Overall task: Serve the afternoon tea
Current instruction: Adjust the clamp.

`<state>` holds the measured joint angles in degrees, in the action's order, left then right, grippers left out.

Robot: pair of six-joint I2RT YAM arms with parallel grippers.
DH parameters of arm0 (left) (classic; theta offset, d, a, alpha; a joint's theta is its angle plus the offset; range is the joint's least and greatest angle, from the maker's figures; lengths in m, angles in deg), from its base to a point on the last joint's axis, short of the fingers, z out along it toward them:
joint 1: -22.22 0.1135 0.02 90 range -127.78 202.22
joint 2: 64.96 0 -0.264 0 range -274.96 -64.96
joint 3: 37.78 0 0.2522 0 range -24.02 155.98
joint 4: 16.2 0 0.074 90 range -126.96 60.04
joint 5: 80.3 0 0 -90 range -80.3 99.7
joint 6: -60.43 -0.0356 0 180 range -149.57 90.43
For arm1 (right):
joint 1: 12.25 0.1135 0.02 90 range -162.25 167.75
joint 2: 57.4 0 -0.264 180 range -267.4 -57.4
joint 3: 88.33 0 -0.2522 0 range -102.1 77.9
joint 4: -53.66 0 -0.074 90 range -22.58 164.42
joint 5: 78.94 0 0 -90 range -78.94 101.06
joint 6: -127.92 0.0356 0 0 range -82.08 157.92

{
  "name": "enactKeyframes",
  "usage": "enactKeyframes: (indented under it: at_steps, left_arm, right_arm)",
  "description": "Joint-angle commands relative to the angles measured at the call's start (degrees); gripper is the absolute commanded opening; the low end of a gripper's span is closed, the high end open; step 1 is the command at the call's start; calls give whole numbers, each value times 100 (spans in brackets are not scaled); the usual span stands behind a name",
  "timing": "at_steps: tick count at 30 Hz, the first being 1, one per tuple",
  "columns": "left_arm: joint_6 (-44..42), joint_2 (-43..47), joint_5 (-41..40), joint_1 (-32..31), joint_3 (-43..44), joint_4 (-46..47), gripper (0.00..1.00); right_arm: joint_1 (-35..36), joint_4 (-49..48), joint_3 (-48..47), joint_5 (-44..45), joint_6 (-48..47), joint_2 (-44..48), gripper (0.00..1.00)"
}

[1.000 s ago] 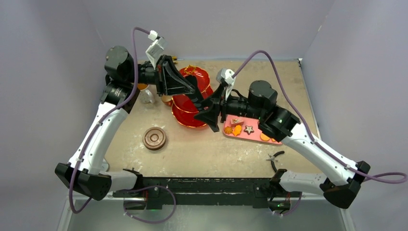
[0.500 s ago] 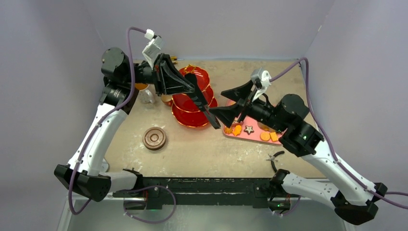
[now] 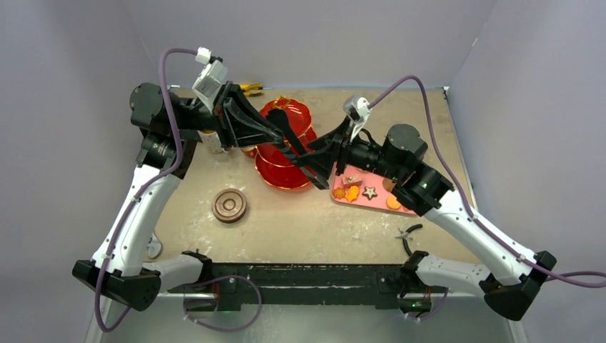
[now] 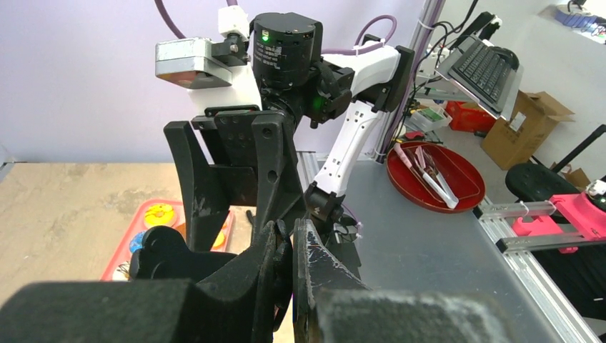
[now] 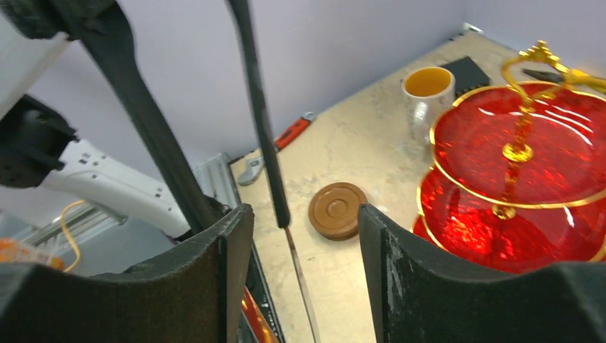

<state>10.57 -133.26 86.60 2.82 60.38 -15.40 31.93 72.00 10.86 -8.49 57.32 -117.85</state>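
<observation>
The red three-tier stand point(image 3: 289, 153) with gold rims stands at the table's middle back; it also shows in the right wrist view point(image 5: 514, 179). My left gripper point(image 3: 281, 134) point(image 4: 293, 230) is shut on the black tongs point(image 3: 304, 163) and holds them over the stand, tips pointing back and to the left. My right gripper point(image 3: 309, 158) point(image 5: 304, 214) is open, and one arm of the tongs point(image 5: 261, 121) hangs between its fingers without touching them. The pastries point(image 3: 354, 191) lie on the pink tray. The white mug of tea point(image 5: 427, 93) and the brown saucers point(image 3: 229, 205) point(image 5: 337, 209) stand left of the stand.
The pink tray point(image 3: 375, 201) lies right of the stand, under my right arm. Black pliers point(image 3: 409, 234) lie near the front right edge. A yellow-handled tool point(image 3: 250, 88) lies at the back edge. A red-handled tool point(image 5: 291, 133) lies on the table's left side.
My right gripper swung out over the tray, then came back to the tongs beside the stand. My left arm drew back to the left and tilted, still holding the tongs.
</observation>
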Motion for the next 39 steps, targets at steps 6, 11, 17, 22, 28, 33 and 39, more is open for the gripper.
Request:
enactKeyframes:
  at_steps: [6,11,17,22,28,33,39]
  left_arm:
    - [231,53,-33,-63,-12,424,0]
    - [-71,33,-40,-56,86,285,74]
    - [-3961,-307,-903,-1,1754,-2828,89]
    - [-8604,-678,-1974,-224,2833,-5687,95]
    - [-13700,600,-2932,-741,550,-5081,98]
    - [-15987,950,-2777,-863,-612,-4394,99]
    - [-17301,1162,-2539,-871,-1512,-3410,98]
  right_arm:
    - [-24,-717,63,-1002,147,-343,22]
    - [-25,263,-462,289,-283,-389,0]
    - [-29,2045,-1647,1463,-998,-1022,0]
    - [-24,2918,-2362,1719,-928,-1538,0]
    - [-28,3166,-2687,1547,-681,-1559,0]
    - [-24,3326,-3032,1270,-414,-1719,0]
    - [-28,3256,-3183,851,-126,-1745,0]
